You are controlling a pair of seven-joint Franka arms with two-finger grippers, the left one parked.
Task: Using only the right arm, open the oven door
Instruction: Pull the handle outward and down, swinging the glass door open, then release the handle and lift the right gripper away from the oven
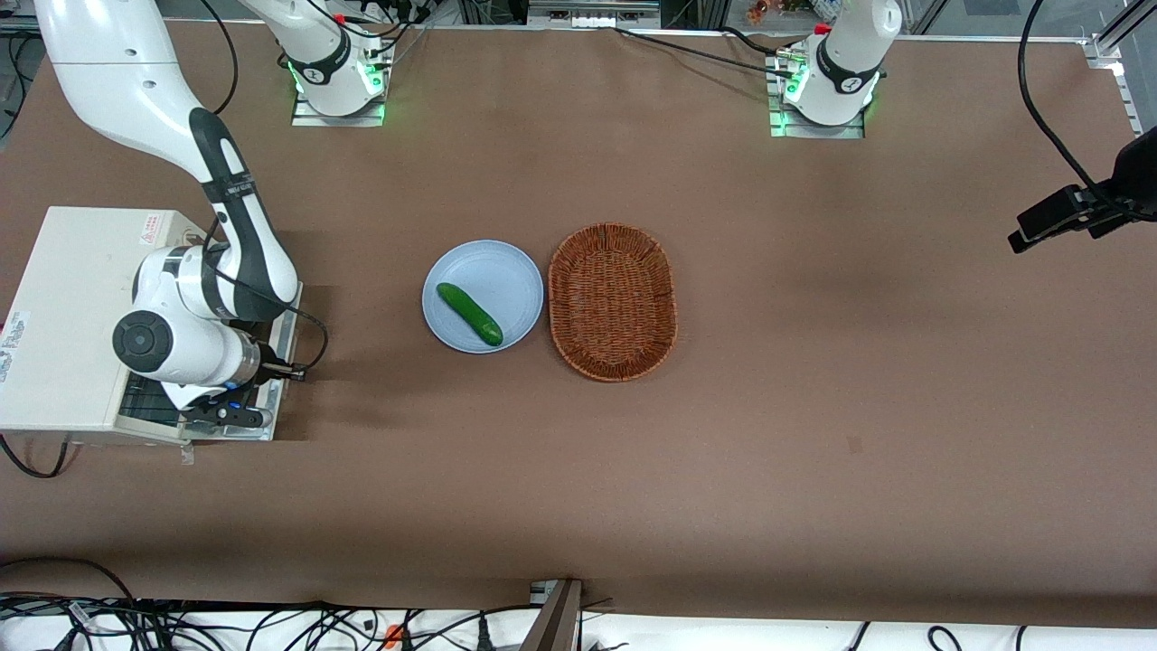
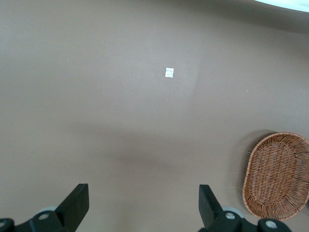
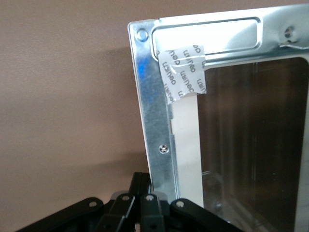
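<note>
With the oven door (image 1: 271, 380) folded flat at lower left of the front view, the gripper (image 1: 221, 416), fingers apparently clenched together, should retract upward clear of its metal frame.

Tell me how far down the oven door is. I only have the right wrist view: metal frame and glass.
Observer: The front view shows the oven door lying about flat in front of the oven, bare-metal face up.
Operator: Give me the gripper's position.
Observer: The gripper is at the door's corner nearest the front camera.
Operator: Report what lies nearby.
Observer: A plate with a cucumber lies apart from the door, toward the parked arm's end.
</note>
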